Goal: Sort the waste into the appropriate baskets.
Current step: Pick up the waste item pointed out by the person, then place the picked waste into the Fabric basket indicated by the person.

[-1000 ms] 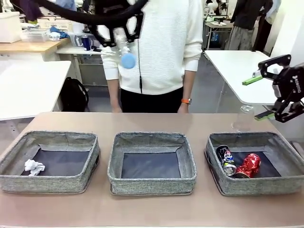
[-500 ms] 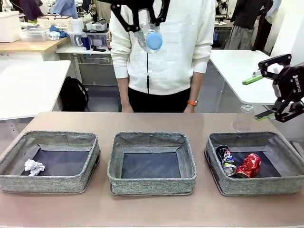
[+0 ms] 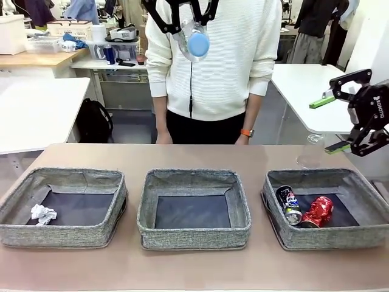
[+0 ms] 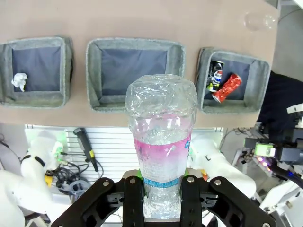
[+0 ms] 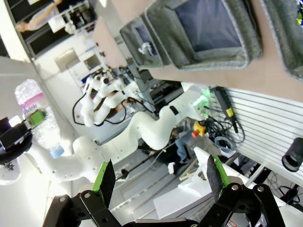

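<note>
High above the table's near edge, my left gripper (image 3: 184,18) is shut on the pink-labelled clear bottle (image 3: 196,41), whose blue cap faces the front camera. In the left wrist view the bottle (image 4: 161,137) stands between the fingers (image 4: 134,201), with the three grey baskets far below. The left basket (image 3: 61,236) holds the white paper ball (image 3: 42,214). The middle basket (image 3: 193,237) shows a bare dark bottom. In the right basket (image 3: 331,239) lie the dark printed can (image 3: 290,204) and the crushed red can (image 3: 319,212). My right gripper (image 3: 340,121) hangs open at the right, empty; its green pads (image 5: 105,182) stand wide apart.
A person in a white sweater (image 3: 225,61) stands at the far side, hands down at the table edge. A clear plastic item (image 3: 310,153), seemingly a bottle, rests on the table behind the right basket. White tables flank the scene on both sides.
My left gripper has carried the bottle to the right and slightly higher. The person has shifted right. The right gripper has stayed put.
</note>
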Controlling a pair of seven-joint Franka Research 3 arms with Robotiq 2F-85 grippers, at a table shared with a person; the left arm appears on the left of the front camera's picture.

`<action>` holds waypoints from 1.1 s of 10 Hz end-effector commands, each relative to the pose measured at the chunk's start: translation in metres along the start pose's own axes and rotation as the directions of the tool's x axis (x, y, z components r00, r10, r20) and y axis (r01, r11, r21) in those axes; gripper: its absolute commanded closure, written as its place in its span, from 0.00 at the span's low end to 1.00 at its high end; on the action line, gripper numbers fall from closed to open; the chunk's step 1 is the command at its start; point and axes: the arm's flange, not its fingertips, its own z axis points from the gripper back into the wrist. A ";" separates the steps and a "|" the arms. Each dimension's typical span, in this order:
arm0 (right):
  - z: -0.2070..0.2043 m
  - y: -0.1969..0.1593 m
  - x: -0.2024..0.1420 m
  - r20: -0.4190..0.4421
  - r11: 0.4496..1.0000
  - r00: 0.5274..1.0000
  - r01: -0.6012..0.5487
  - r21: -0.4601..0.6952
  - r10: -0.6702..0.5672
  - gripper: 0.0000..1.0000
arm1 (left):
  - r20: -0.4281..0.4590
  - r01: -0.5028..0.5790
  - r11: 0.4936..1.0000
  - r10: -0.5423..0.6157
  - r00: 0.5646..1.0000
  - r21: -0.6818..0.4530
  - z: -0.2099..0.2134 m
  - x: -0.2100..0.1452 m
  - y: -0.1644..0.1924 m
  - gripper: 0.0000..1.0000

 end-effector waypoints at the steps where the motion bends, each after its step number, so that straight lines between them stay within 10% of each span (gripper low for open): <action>1: 0.000 0.005 -0.001 -0.005 1.000 1.000 0.018 0.014 -0.018 0.00 | 0.006 0.000 1.000 0.000 1.000 -0.004 -0.001 -0.001 -0.002 0.78; 11: 0.000 0.005 -0.001 -0.005 1.000 1.000 0.018 0.014 -0.018 0.00 | 0.006 0.000 1.000 0.000 1.000 -0.004 -0.001 -0.001 -0.002 0.78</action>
